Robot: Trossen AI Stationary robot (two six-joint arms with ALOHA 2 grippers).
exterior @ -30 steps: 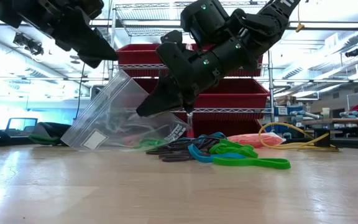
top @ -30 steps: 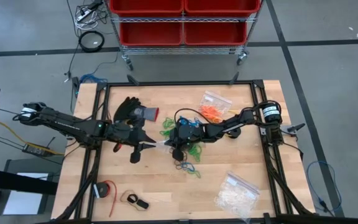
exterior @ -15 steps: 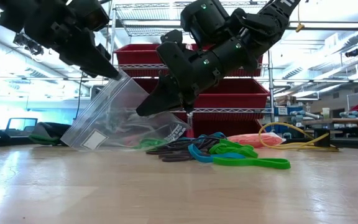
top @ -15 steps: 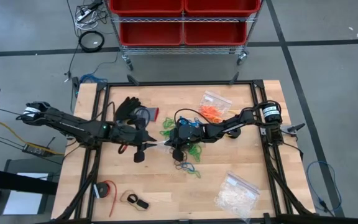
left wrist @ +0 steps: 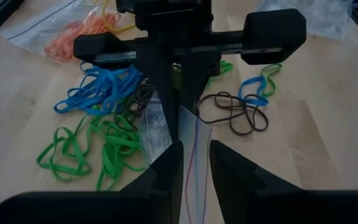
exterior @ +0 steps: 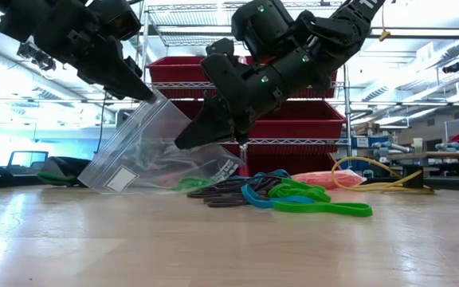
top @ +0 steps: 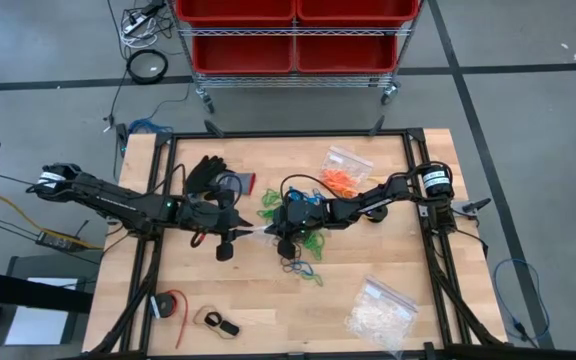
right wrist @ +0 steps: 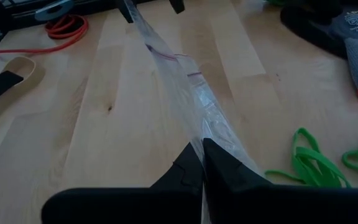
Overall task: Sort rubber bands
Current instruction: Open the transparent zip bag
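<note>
We are noting the left end effector has shifted closer, now part open around the edge of the clear plastic zip bag; right end effector clenched on it. Coloured rubber bands lying loose on the table, unsorted.

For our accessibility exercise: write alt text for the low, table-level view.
Two dark robot grippers, the left one open at the top edge of a clear plastic bag and the right one holding it, tilted above a wooden table. Beside it lie green, blue and dark rubber bands, with red bins behind.
</note>
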